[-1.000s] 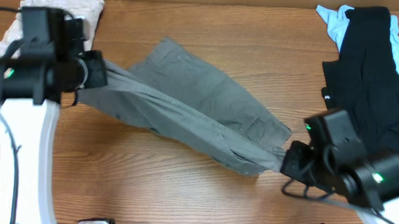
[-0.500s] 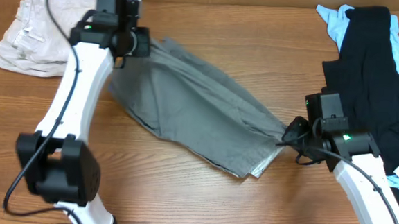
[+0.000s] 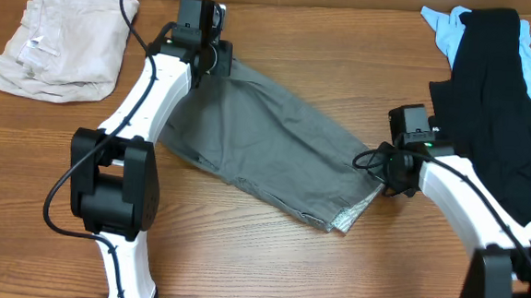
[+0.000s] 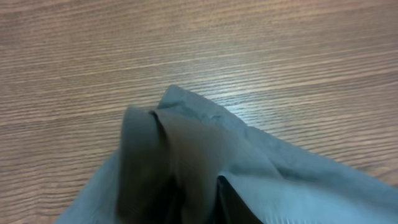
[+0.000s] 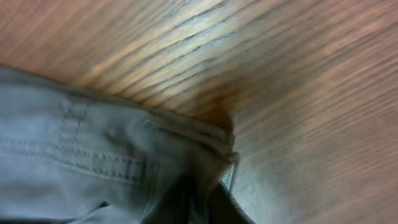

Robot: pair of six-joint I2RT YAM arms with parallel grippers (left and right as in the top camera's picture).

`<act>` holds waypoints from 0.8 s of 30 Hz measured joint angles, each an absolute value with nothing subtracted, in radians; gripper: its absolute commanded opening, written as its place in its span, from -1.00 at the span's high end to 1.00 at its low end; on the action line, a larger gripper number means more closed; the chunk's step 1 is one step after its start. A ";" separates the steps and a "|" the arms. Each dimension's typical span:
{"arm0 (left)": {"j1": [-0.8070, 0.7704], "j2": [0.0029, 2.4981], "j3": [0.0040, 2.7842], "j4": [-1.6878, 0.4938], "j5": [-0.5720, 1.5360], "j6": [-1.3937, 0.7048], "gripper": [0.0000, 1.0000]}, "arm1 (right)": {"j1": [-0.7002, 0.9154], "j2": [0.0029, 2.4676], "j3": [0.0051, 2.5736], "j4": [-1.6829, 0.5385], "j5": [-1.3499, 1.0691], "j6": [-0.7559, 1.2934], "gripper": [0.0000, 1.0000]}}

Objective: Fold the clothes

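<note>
The grey shorts lie spread across the middle of the table, folded lengthwise, running from back left to front right. My left gripper is starting to open on the back-left corner of the shorts, a bunched grey hem in the left wrist view. My right gripper is starting to open on the waistband end at the right. The right wrist view shows stitched waistband fabric pinched at the bottom edge. The dark fingertips show at the bottom edge of both wrist views.
A cream-beige garment lies folded at the back left. A black garment on a light-blue one lies at the right, close behind my right arm. The wooden table shows at the front.
Both arms have carried the shorts toward the back of the table and lowered them. The left gripper moved right and back, the right gripper moved back. The cloth now lies flatter and wider.
</note>
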State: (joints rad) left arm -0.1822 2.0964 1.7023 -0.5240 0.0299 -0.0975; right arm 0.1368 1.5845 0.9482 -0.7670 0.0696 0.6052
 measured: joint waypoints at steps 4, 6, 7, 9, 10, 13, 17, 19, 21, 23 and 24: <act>-0.183 2.103 1.707 -0.561 0.004 -0.096 -0.99 | 0.133 1.617 0.946 -0.779 0.061 0.609 -1.00; -0.181 2.103 1.730 -0.630 -0.014 -0.097 -0.99 | 0.128 1.617 0.954 -0.834 0.054 0.607 -1.00; -0.178 2.103 1.751 -0.672 -0.021 -0.096 -1.00 | 0.125 1.617 0.963 -0.869 0.050 0.609 -1.00; -0.171 2.103 1.810 -0.773 -0.030 -0.096 -1.00 | 0.116 1.610 0.992 -0.942 0.044 0.610 -1.00; -0.166 2.103 1.853 -0.834 -0.035 -0.096 -1.00 | 0.111 1.602 1.008 -0.970 0.037 0.609 -1.00; -0.147 2.102 1.990 -1.007 -0.039 -0.096 -1.00 | 0.105 1.566 1.037 -0.987 -0.022 0.590 -1.00; -0.130 2.087 2.133 -1.180 -0.043 -0.093 -1.00 | 0.109 1.549 1.025 -0.958 -0.093 0.566 -0.99; -0.128 2.075 2.159 -1.219 -0.043 -0.085 -0.99 | 0.114 1.549 0.991 -0.931 -0.114 0.560 -0.93; -0.129 2.072 2.167 -1.240 -0.043 -0.074 -1.00 | 0.118 1.549 0.942 -0.899 -0.132 0.554 -0.83; -0.129 2.072 2.167 -1.253 -0.042 -0.070 -1.00 | 0.120 1.549 0.888 -0.859 -0.151 0.552 -0.73; -0.129 2.072 2.167 -1.257 -0.042 -0.069 -1.00 | 0.120 1.549 0.856 -0.827 -0.158 0.552 -0.70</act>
State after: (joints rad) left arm -0.1291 2.0724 2.1670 -1.2568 -0.0422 -0.0692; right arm 0.1204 1.5494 0.8562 -0.8268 -0.1581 0.5518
